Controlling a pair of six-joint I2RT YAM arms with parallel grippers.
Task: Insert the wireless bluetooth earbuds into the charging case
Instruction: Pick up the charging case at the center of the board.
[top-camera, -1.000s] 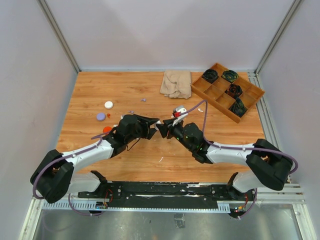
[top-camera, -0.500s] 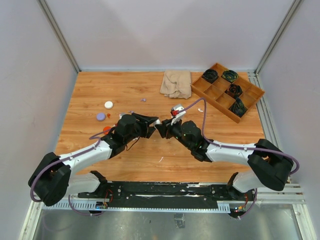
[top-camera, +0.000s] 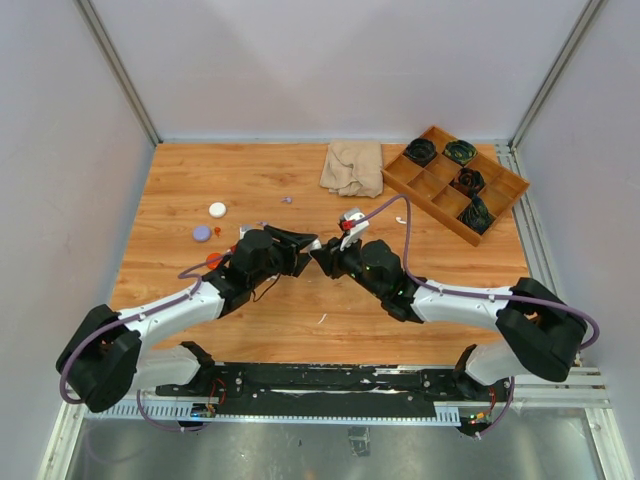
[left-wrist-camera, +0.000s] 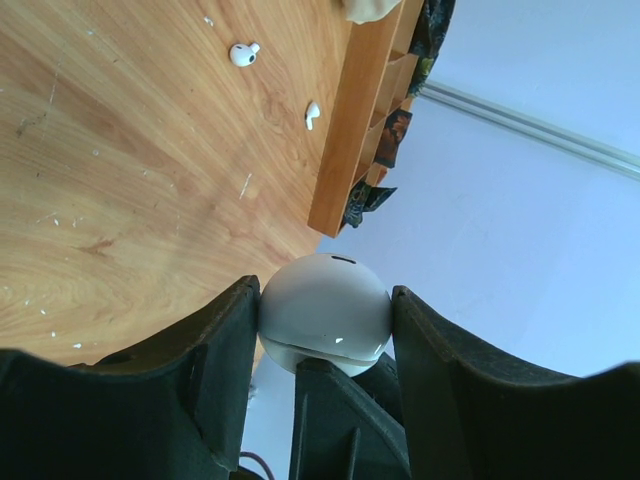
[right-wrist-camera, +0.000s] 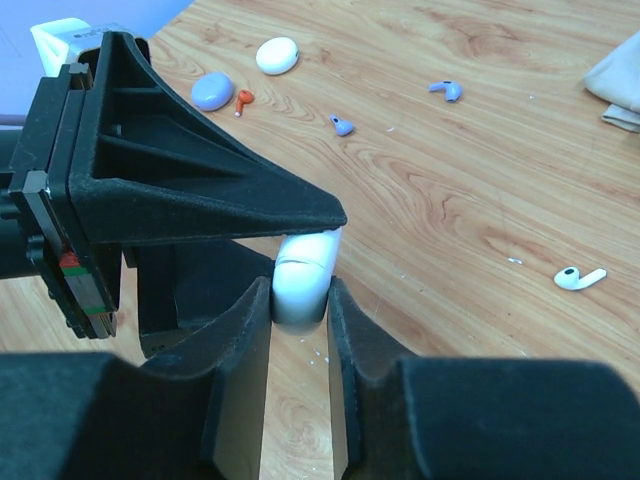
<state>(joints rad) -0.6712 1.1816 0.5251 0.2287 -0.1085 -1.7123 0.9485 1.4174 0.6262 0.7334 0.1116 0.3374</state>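
Earbuds: small white stemmed earbuds (left-wrist-camera: 243, 53) scattered on wooden tabletop (left-wrist-camera: 120, 180).
Case: round white plastic case (left-wrist-camera: 325, 312), underside hidden.
Jaws: left gripper (left-wrist-camera: 325, 296), right gripper (right-wrist-camera: 299, 293) both closed on case.

Wood-grain table (top-camera: 180, 170). Far edge, ctr: crumpled beige cloth (top-camera: 352, 166), just beside wooden divided tray (top-camera: 428, 209) at far R. L side: white round puck (top-camera: 217, 209), purple round puck (top-camera: 202, 233) nr it, tiny orange bit (top-camera: 217, 230) btwn. Purple earbud (top-camera: 287, 199) nr cloth, 2nd purple earbud (top-camera: 263, 223) closer in. White earbud (top-camera: 400, 219) nr tray.
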